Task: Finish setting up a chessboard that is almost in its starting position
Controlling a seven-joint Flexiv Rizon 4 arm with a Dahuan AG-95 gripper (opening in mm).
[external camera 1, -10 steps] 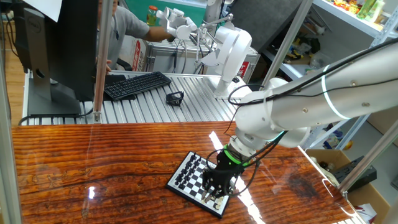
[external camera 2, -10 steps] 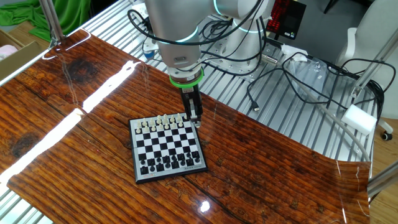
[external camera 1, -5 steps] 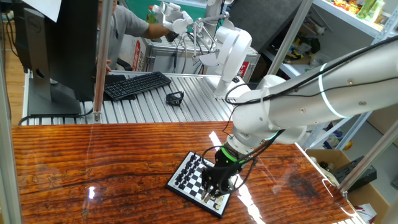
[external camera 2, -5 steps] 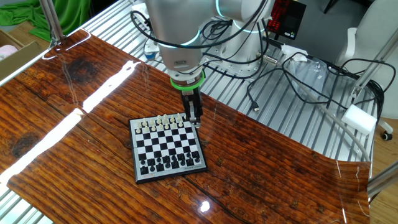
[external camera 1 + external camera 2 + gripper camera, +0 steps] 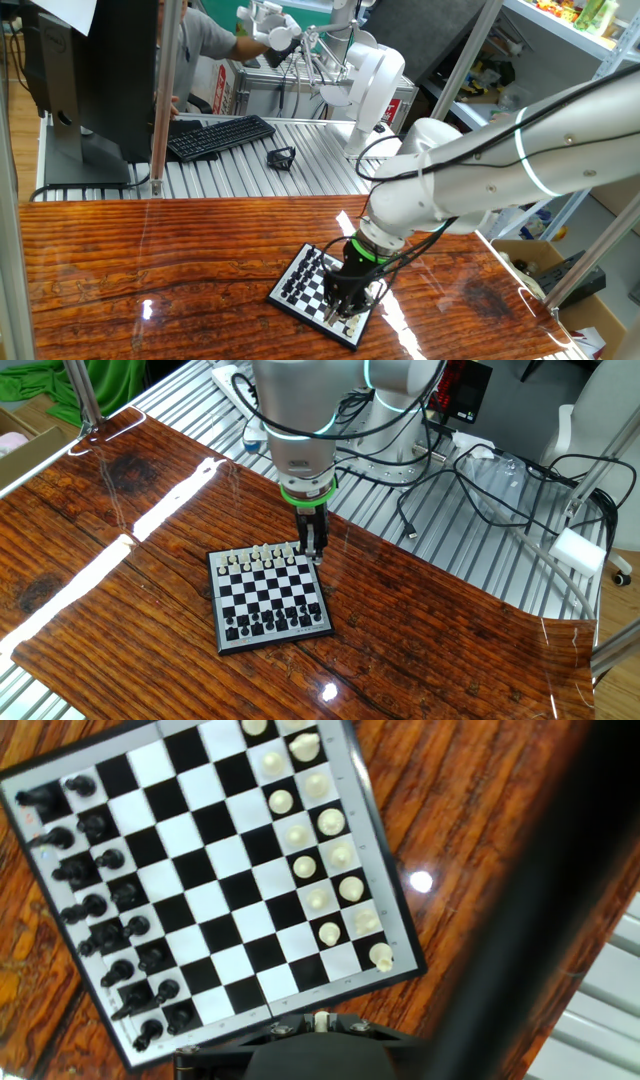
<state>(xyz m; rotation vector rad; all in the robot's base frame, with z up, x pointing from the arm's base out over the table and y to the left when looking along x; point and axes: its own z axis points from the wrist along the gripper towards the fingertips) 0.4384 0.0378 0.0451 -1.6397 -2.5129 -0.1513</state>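
Observation:
The chessboard (image 5: pixel 268 600) lies on the wooden table, with cream pieces along its far edge and black pieces along its near edge. It also shows in the first fixed view (image 5: pixel 308 288) and fills the hand view (image 5: pixel 200 870). My gripper (image 5: pixel 313 553) hangs upright just above the board's corner at the end of the cream rows, and it also shows in the first fixed view (image 5: pixel 346 305). In the hand view the gripper (image 5: pixel 320 1020) is shut on a small cream chess piece (image 5: pixel 320 1017). The white square (image 5: pixel 340 963) at the near end of the cream pawn row is bare.
A black keyboard (image 5: pixel 220 137) and a small black object (image 5: pixel 281 157) lie on the slatted metal table behind the wood. A second white robot (image 5: pixel 368 80) stands there too. Loose cables (image 5: pixel 480 470) lie right of the board.
The arm's wrist and elbow have shifted slightly. The gripper tip stays over the same corner of the board, still shut on the cream piece.

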